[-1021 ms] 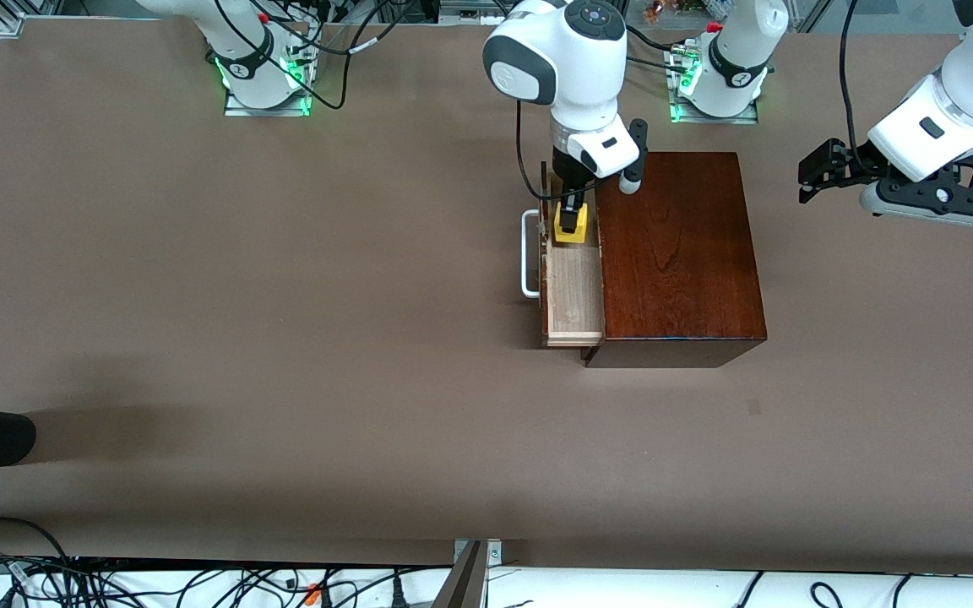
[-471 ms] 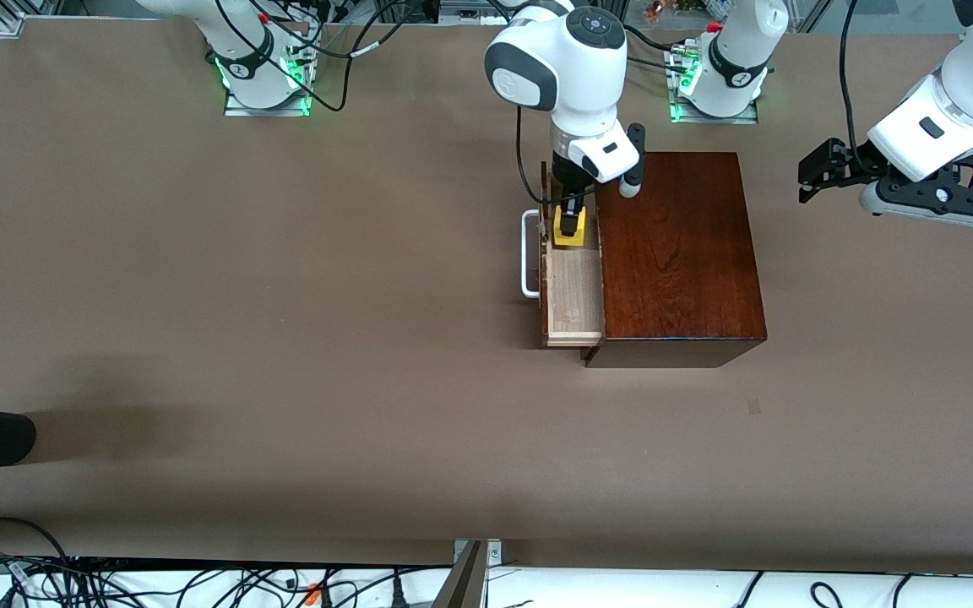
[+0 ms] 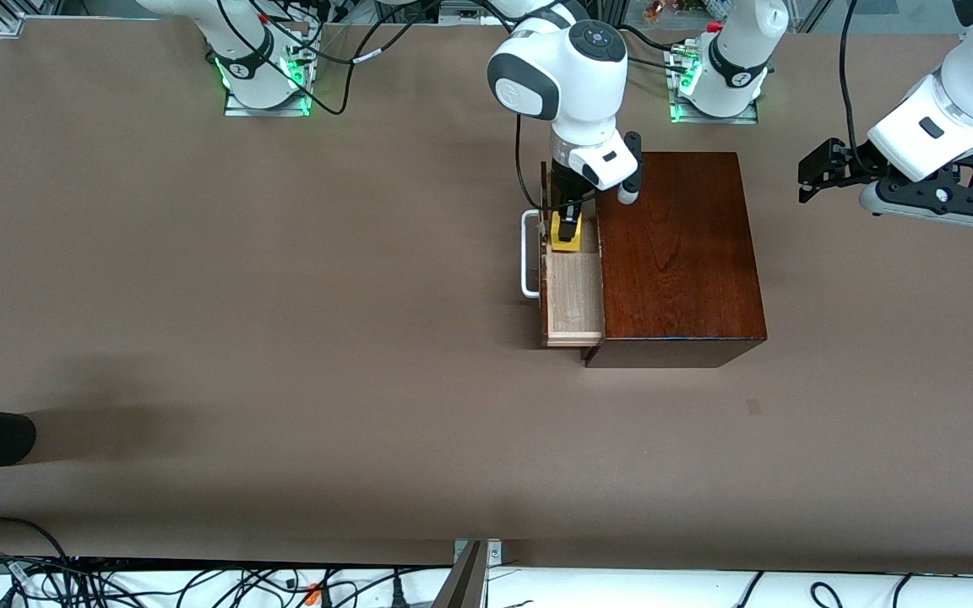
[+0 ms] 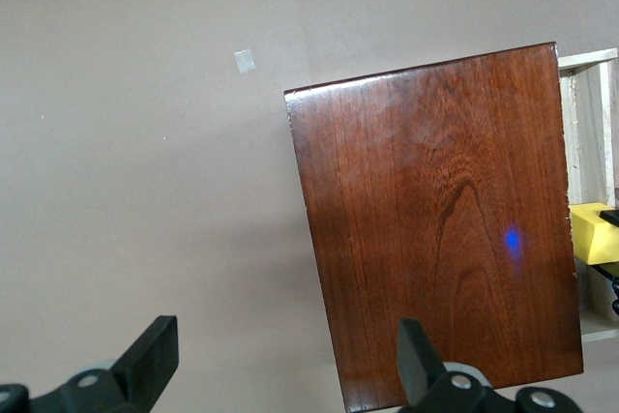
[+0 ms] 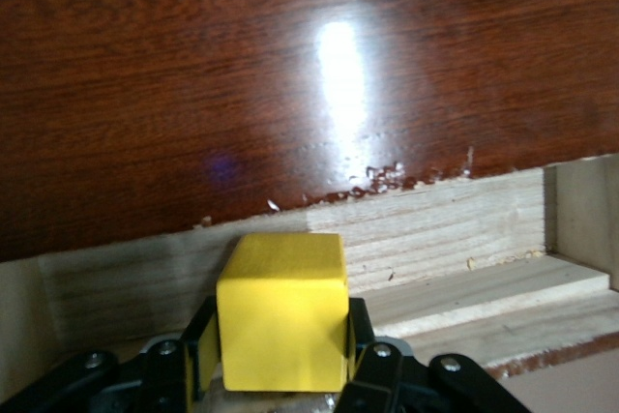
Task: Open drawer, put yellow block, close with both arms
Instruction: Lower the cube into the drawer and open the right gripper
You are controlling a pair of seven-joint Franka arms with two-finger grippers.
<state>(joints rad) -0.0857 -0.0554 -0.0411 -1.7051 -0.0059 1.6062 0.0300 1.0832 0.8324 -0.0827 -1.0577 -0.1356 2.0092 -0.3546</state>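
Drawer [image 3: 573,295] pulled open from box [image 3: 676,253] on table [image 3: 284,338]. Right gripper [image 3: 568,226] over the drawer's end nearer the robots' bases, fingers clamped on block [image 3: 565,241]. Left gripper [image 3: 812,173] waits over table at left arm's end, fingers spread, empty.

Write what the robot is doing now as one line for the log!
step: placing | right gripper: shut on yellow block, over open drawer | left gripper: open, waiting above table | box: drawer not closed
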